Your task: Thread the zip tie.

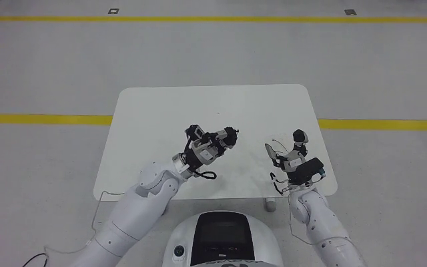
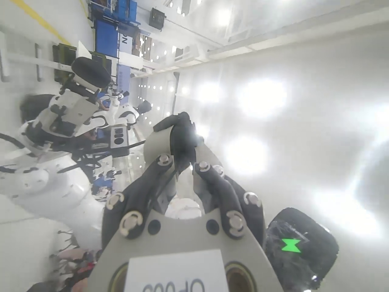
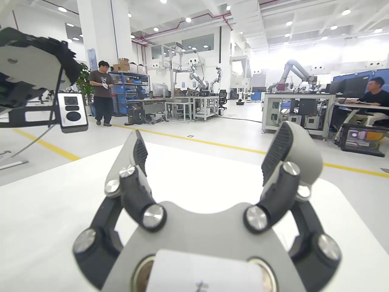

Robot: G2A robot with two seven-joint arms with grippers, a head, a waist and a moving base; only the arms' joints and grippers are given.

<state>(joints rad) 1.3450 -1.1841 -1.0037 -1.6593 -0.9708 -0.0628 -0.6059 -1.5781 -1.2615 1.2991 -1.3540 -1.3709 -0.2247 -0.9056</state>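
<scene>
Your left gripper (image 1: 230, 136) hangs above the near middle of the white table (image 1: 200, 107), tipped to the right. Its wrist view shows its fingers (image 2: 161, 150) clenched, dark ribbed pads pressed flat against each other at the tips. Glare washes over those tips, so you cannot tell whether anything is pinched between them.

Seen from the right wrist, a thin strand (image 3: 30, 140) trails down and away below that gripper. It is too fine to tell whether this is the zip tie or a cable. Where the zip tie lies cannot be told from any of the three views.

A stretch of bare tabletop separates the two grippers, and they are well apart, not touching.

Your right gripper (image 3: 211, 132) sits farther right, over the near right part of the table and close to its right edge, aimed toward the far side. Its fingers (image 3: 141, 153) are released and spread wide. The ribbed pads face each other across a gap, and plain tabletop shows between and below them. It holds nothing.

On the floor, a yellow line (image 1: 53, 119) runs left to right and passes behind the table.
</scene>
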